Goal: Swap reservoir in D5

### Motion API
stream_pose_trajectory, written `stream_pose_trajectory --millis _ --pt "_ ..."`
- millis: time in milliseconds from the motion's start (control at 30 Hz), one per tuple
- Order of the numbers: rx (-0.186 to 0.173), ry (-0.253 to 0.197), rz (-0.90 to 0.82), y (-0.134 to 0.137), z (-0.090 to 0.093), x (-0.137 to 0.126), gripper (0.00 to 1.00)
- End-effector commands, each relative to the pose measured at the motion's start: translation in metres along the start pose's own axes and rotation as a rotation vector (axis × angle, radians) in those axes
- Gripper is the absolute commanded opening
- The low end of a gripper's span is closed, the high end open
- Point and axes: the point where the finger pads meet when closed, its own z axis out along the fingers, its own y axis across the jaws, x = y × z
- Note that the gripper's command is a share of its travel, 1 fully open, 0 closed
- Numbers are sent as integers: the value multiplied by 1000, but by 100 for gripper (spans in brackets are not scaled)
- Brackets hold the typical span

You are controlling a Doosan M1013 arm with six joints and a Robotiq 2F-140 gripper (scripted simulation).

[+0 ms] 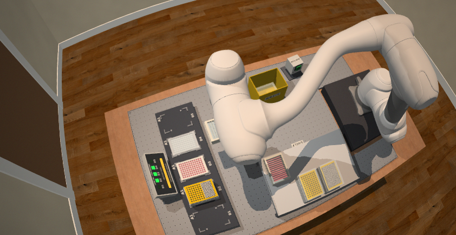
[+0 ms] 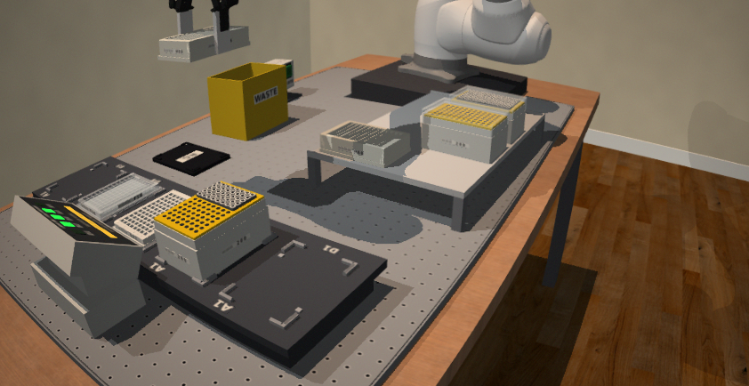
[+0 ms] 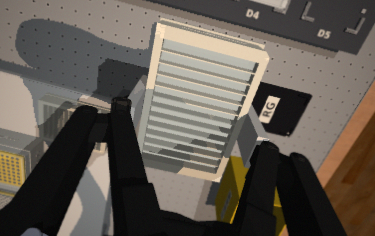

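I had the gripper [image 2: 201,22] clamped across the reservoir [image 3: 203,100], held level high above the bench between the deck [image 1: 207,215] and the shelf [image 1: 303,198] (D5 [image 1: 177,118] sat bare). My worry was liquid slopping if I tilted it, or drifting over the open plates [image 1: 183,143] en route.

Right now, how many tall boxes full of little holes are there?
3. One with a yellow-and-grey top stands on the dark deck at D2. Two stand side by side on the shelf: a yellow-topped one and a grey-topped one behind it.
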Motion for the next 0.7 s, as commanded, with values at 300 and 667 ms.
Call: stream_pose_trajectory --millis 300,667 --pt "0 0 0 22 0 0 0" --pt "0 0 0 47 0 1 0"
